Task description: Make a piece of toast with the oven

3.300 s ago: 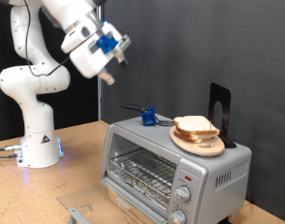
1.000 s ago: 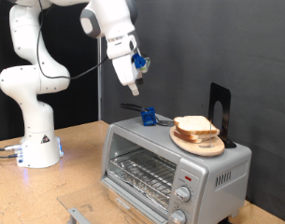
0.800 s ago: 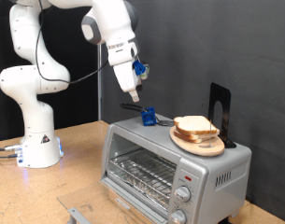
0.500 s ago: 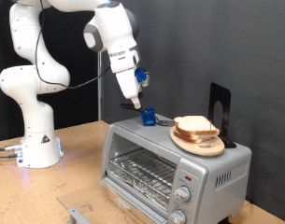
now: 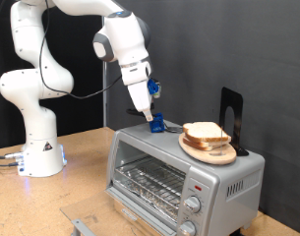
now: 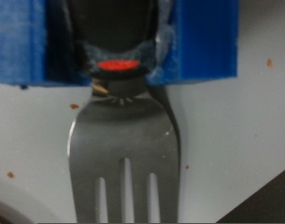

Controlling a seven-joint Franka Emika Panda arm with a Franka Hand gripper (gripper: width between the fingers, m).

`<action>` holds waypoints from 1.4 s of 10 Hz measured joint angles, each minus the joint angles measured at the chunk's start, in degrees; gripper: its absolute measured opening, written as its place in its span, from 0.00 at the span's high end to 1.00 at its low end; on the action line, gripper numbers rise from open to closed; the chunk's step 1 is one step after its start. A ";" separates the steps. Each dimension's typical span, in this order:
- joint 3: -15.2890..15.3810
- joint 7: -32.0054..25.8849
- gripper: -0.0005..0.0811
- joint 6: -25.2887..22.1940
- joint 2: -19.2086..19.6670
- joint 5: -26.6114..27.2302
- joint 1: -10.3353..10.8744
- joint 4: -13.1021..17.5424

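The oven is brushed silver-grey metal with a clear glass door and a shiny wire rack inside. On its top, a round plate looks like matt tan wood. The fork is smooth steel with a dull sheen, seated in a matt blue plastic holder. The table looks like pale, unvarnished wood

The oven stands at the lower right of the exterior view. On its top, to the right, a plate carries two stacked slices of bread. Left of the plate lies a fork in a holder, the gripper just above it.
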 joint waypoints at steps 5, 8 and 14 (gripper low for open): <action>1.22 0.16 0.00 1.15 1.70 0.57 -0.01 -0.15; 1.39 0.15 0.00 3.02 2.96 0.81 -0.01 -0.20; 1.81 0.13 0.03 3.25 4.32 2.38 0.00 0.02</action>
